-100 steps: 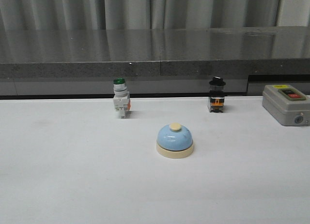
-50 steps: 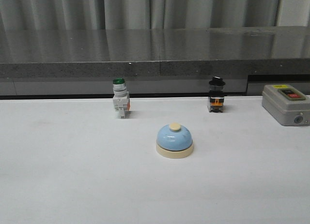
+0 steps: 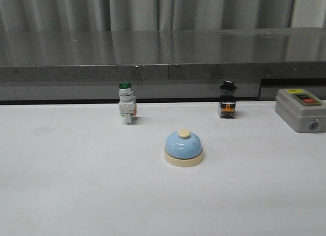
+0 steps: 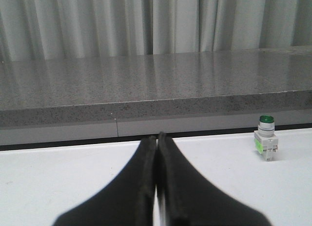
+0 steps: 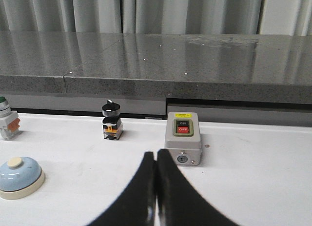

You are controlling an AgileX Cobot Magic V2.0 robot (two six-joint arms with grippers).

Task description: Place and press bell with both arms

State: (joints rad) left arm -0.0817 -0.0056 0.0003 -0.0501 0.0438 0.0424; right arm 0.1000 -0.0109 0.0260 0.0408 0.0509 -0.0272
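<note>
Front view centre shows the bell (image 3: 184,148), no arms; each wrist view cuts off the left gripper (image 4: 156,153) and right gripper (image 5: 156,165), jaws pressed together, empty.

Table (image 3: 76,185): bore four items. Bell (image 3: 184,148): stood near the middle, nearest the robot, apart from all else. Push-button switch (image 3: 127,103): stood behind the bell and to its left, close to the table's far edge. Knob switch (image 3: 227,100): stood behind the bell and to its right, level with the push-button switch. Control box (image 3: 300,110): lay at the far right, beside the knob switch. Stone ledge (image 3: 163,55): ran behind the table, across its whole width.
</note>
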